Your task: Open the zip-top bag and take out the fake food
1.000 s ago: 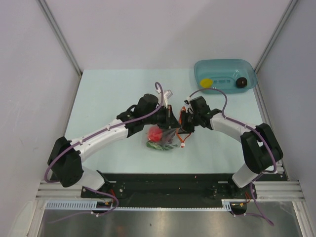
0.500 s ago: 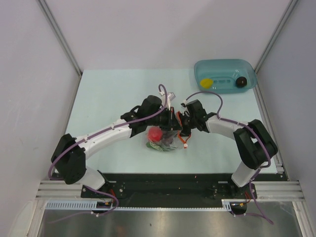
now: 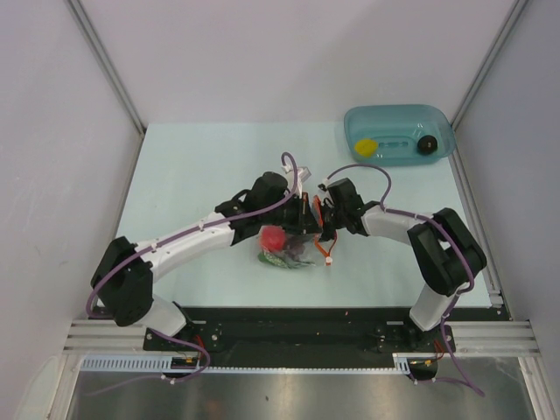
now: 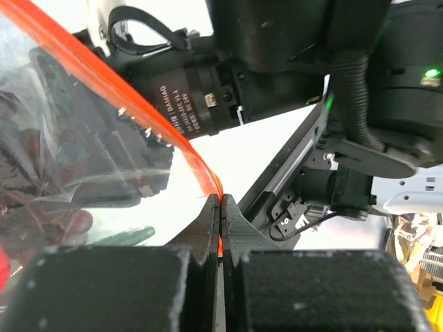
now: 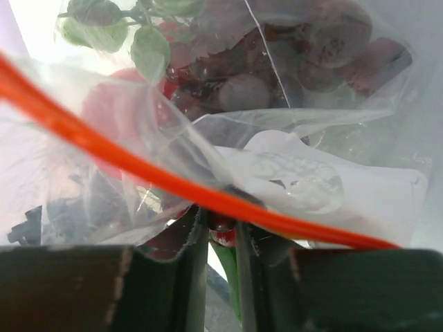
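Mid-surface, nearer the near edge than the far: zip-top bag, crinkly clear film, pieces inside. Both arms reach inward from the near corners and meet just above it, wrists almost touching.

Left hand: fingers together, clamped on the bag by its orange zipper strip. In the left wrist view we see the strip run down from the upper left and end pinched in the seam between the two pads, with no gap showing.

Right hand: fingers drawn close with only a thin slot between them, and bag film and a bit of red caught in that slot. The orange strip crosses just over the fingertips. We read it as gripping the bag's mouth edge at the strip; whether the strip itself sits between the pads we cannot tell.

Fake food in the bag:
- red fruit at the left end, green leaves pressed to the film in the right wrist view
- grape bunch, dark purple, beside it
- green vegetable, slim, lying low under the film

Far right corner of the surface: teal tray, well apart from the bag. In it a yellow piece at its left end and a dark round piece at its right end
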